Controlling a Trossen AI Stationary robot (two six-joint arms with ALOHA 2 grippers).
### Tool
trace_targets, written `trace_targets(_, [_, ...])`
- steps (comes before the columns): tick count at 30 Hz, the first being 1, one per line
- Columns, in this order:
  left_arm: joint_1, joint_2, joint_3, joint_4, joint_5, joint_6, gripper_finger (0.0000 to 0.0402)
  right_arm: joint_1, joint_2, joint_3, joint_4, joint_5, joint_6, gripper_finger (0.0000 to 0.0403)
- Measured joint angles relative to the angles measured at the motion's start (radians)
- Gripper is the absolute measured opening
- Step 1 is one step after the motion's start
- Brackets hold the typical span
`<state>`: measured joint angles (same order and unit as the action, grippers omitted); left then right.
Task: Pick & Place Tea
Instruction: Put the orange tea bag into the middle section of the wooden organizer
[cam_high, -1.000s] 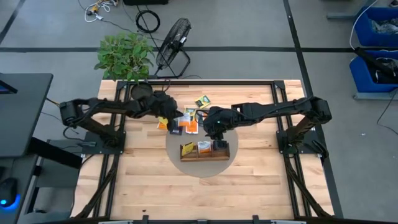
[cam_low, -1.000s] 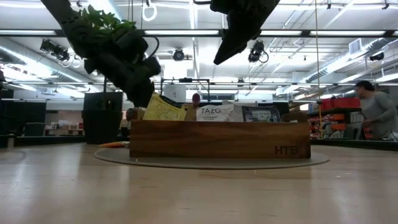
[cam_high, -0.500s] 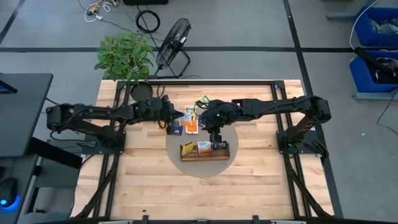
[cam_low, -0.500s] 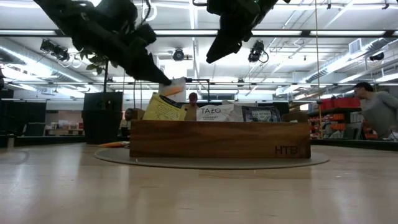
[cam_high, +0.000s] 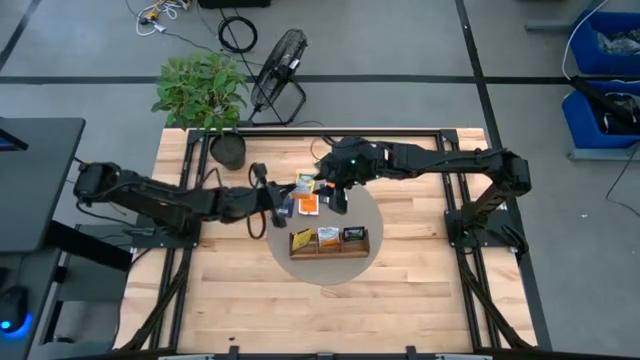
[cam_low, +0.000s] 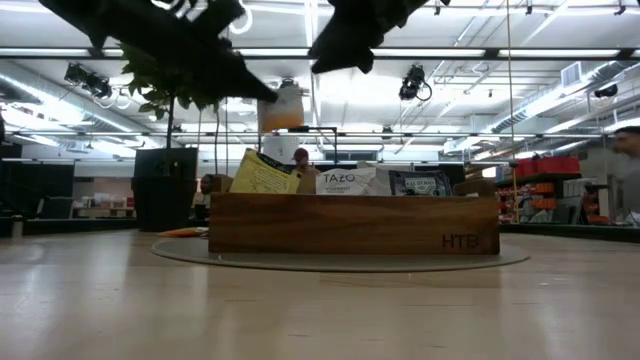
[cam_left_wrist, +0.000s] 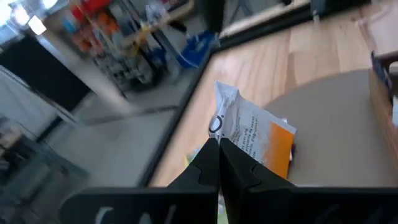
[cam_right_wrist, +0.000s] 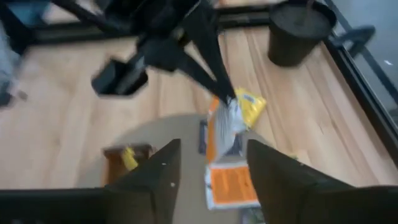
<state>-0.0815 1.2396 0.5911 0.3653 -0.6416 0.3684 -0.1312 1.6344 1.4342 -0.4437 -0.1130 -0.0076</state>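
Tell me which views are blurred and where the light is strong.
Left wrist view: room behind smeared, held packet fairly sharp. Right wrist view: softly blurred throughout. Low view: bright ceiling lights leave both arms dark silhouettes. High view: even light, sharp.

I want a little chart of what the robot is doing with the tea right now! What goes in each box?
left gripper: fingers shut on a white and orange tea packet, lifted off the table
right gripper: fingers open, empty, above the loose packets
wooden tray: on a round mat, three compartments, each with tea in it
loose packets: lying flat on the table behind the tray
yellow packet: leaning in the tray's end compartment
potted plant: at the table's far edge
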Motion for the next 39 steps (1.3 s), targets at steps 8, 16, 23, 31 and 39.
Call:
trace_targets(8, [-0.086, 0.0, 0.0, 0.16, -0.128, 0.174, 0.0002, 0.003, 0.0, 0.013, 0.037, -0.009, 0.019, 0.0281])
trace_targets(16, [-0.096, 0.0, 0.0, 0.194, -0.129, 0.193, 0.0002, 0.011, 0.0, 0.013, 0.097, -0.009, 0.036, 0.027])
trace_targets(23, [-0.098, 0.001, 0.0, 0.242, -0.127, 0.216, 0.0002, 0.011, 0.0, 0.013, 0.124, 0.005, 0.055, 0.0249])
trace_targets(31, [-0.102, 0.001, 0.0, 0.284, -0.121, 0.231, 0.0002, 0.011, 0.0, 0.013, 0.135, 0.019, 0.074, 0.0229])
trace_targets(39, [-0.102, 0.001, 0.0, 0.319, -0.12, 0.244, 0.0002, 0.011, 0.0, 0.013, 0.139, 0.018, 0.082, 0.0169])
